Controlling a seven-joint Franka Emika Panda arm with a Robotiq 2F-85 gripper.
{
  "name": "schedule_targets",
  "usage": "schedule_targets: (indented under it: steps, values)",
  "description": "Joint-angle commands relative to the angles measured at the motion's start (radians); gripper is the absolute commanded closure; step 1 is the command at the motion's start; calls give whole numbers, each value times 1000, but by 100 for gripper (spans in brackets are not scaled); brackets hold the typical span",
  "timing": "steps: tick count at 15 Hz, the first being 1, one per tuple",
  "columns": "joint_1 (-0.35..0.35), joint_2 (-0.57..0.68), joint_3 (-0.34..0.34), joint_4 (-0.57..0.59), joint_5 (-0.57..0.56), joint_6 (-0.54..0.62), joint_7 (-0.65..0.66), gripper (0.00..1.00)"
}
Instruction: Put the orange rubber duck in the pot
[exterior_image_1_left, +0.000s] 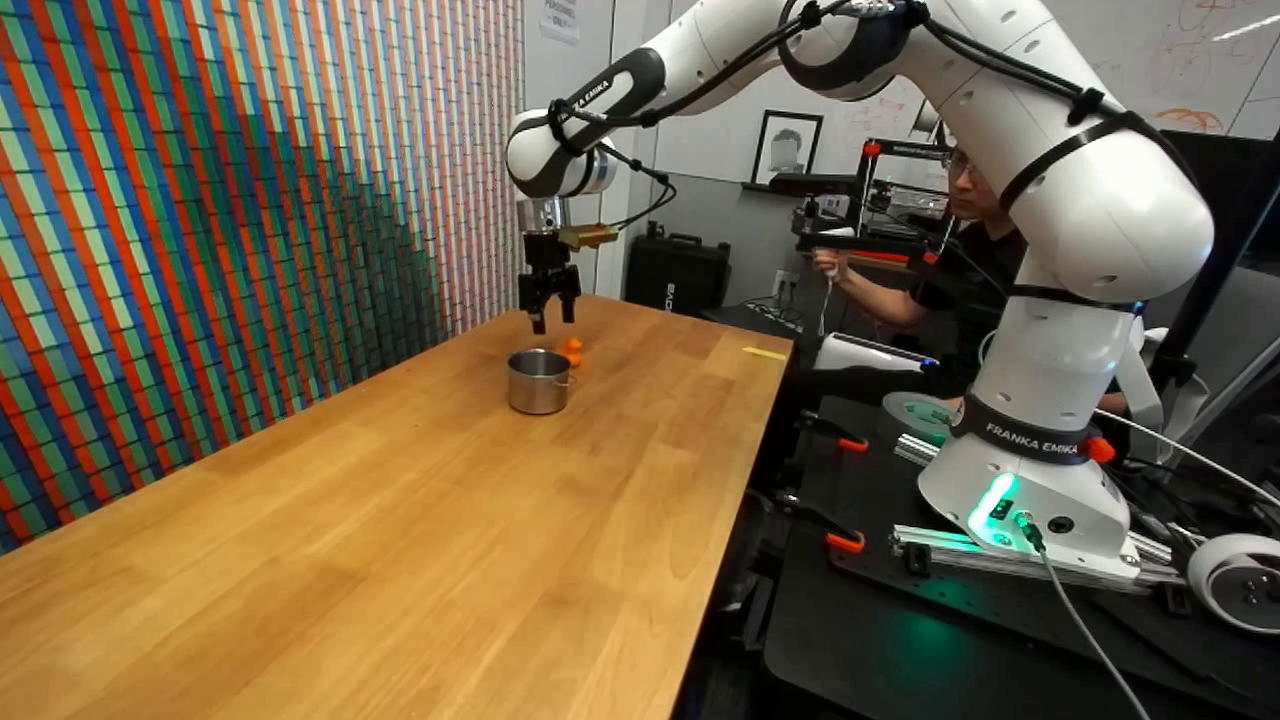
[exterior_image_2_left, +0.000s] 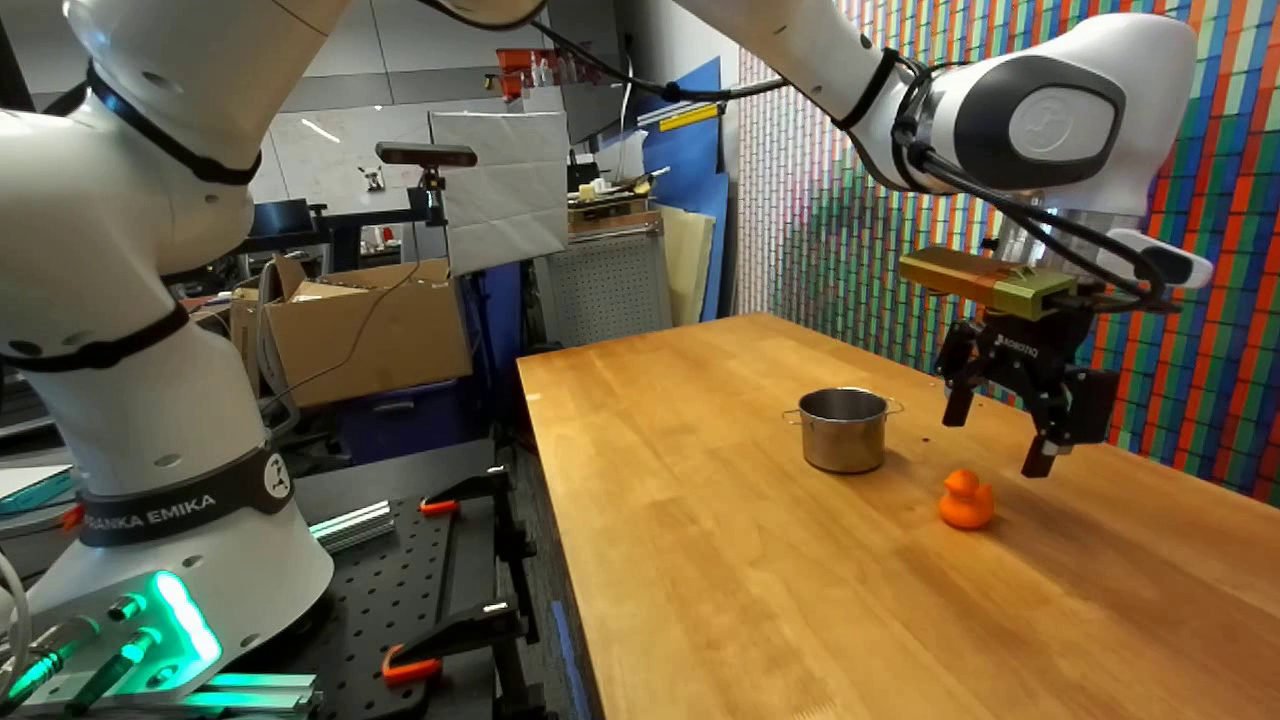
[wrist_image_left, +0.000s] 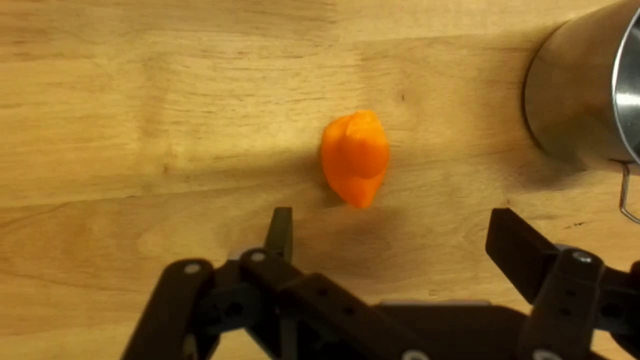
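Observation:
The orange rubber duck (exterior_image_2_left: 966, 500) stands upright on the wooden table. In an exterior view it (exterior_image_1_left: 573, 352) is partly hidden behind the pot (exterior_image_1_left: 538, 388). In the wrist view the duck (wrist_image_left: 356, 159) is just above the space between the fingertips. The shiny metal pot (exterior_image_2_left: 843, 442) stands upright beside the duck with a gap between them, and is cut off at the right of the wrist view (wrist_image_left: 570, 95). My gripper (exterior_image_2_left: 998, 442) is open and empty, with its fingers pointing down above the table near the duck. It also shows open in the wrist view (wrist_image_left: 392, 211) and in an exterior view (exterior_image_1_left: 553, 320).
The wooden table (exterior_image_1_left: 430, 520) runs along a wall of coloured tiles (exterior_image_1_left: 200, 200). The pot has thin wire handles (exterior_image_2_left: 893, 406) at its sides. Clamps (exterior_image_2_left: 460, 630) hold the black base bench beside the table. A person (exterior_image_1_left: 975, 230) sits behind the arm.

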Motion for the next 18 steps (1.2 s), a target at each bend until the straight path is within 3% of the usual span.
schedule_targets:
  steps: [1, 8, 9, 11, 17, 18]
  values:
    - [6, -12, -17, -23, -11, -13, -10, 0]
    - [10, -28, -25, -120, -28, 29, -12, 0]
    - [9, -29, -25, -135, -30, 47, -12, 25]
    - [8, -27, -27, -161, -33, 89, -12, 34]
    - [4, -47, -27, -217, -47, 205, -23, 82]
    - [6, -56, -25, -225, -46, 212, -22, 81]
